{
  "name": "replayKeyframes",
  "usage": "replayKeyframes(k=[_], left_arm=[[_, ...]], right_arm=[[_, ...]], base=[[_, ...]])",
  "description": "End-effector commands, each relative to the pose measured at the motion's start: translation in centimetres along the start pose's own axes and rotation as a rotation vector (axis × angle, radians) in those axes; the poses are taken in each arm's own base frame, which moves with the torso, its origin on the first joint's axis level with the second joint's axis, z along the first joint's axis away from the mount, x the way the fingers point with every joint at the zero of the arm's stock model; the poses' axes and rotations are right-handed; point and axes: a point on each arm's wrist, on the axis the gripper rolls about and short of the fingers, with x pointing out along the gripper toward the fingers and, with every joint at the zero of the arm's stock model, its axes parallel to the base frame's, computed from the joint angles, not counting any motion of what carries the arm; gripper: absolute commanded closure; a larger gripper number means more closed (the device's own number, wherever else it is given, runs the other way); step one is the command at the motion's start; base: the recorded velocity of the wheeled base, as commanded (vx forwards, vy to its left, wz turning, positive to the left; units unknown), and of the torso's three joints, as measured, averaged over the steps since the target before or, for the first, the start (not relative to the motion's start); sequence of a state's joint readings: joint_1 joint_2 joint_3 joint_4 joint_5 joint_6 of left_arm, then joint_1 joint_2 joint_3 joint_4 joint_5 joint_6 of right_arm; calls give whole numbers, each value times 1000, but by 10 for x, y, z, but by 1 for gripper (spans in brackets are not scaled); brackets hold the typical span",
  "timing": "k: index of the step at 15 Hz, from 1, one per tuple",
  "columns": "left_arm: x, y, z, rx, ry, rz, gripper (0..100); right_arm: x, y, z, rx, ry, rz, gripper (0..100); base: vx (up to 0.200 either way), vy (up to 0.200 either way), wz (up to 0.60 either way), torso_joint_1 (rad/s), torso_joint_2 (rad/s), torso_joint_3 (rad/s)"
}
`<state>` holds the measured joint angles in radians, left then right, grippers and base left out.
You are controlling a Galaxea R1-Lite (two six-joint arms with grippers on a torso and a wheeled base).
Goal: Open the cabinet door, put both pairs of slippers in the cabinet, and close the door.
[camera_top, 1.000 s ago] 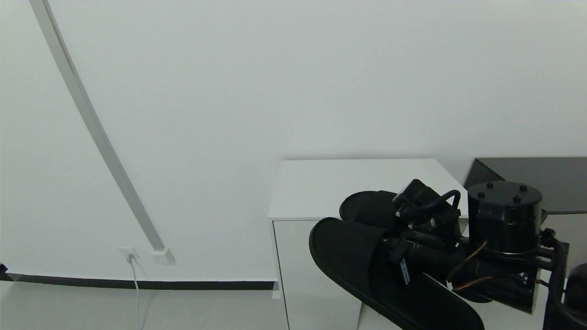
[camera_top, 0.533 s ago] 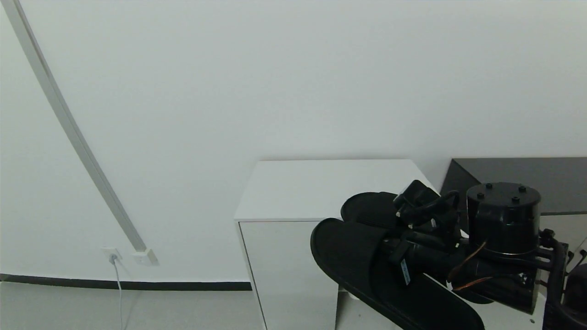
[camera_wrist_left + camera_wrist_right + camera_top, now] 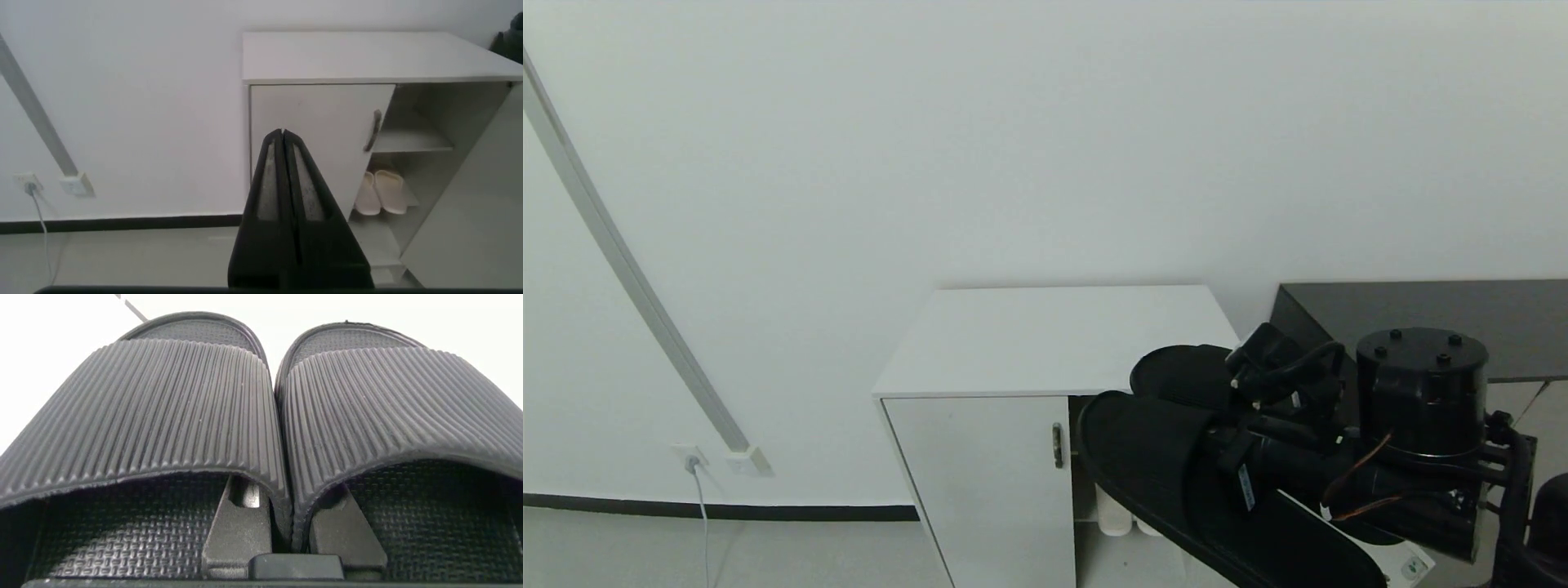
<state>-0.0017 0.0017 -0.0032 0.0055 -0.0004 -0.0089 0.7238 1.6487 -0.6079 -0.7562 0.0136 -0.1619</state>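
Right wrist view: the right gripper [image 3: 278,539] is clamped on the black slippers [image 3: 196,408], pinching their inner walls together. In the head view's lower right the pair runs up-left — toes toward the cabinet [image 3: 1054,339], its open half at centre bottom. White slippers [image 3: 384,192] lie inside; the left gripper [image 3: 283,171] is closed, empty.
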Motion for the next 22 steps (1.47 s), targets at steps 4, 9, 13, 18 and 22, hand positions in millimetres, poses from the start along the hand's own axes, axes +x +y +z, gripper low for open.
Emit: replayKeyframes(k=[4,9,13,18,22], left_arm=[[0,0,0,0,2,-1,100],[0,0,0,0,1,-1,100],[0,0,0,0,2,-1,100],[0,0,0,0,2,-1,100],[0,0,0,-2,2,-1,100]], right_arm=[[0,1,-5,0,20,2,100],[0,2,-5,-3,20,8,100],[0,2,-6,-3,22,10,100],[1,3,-7,-6,26,15,100],[2,6,-10,-8,37,26,100]], base=[[0,0,0,0,0,0],[0,0,-120,0,0,0],[0,0,0,0,0,0],[0,0,0,0,0,0],[0,0,0,0,0,0]])
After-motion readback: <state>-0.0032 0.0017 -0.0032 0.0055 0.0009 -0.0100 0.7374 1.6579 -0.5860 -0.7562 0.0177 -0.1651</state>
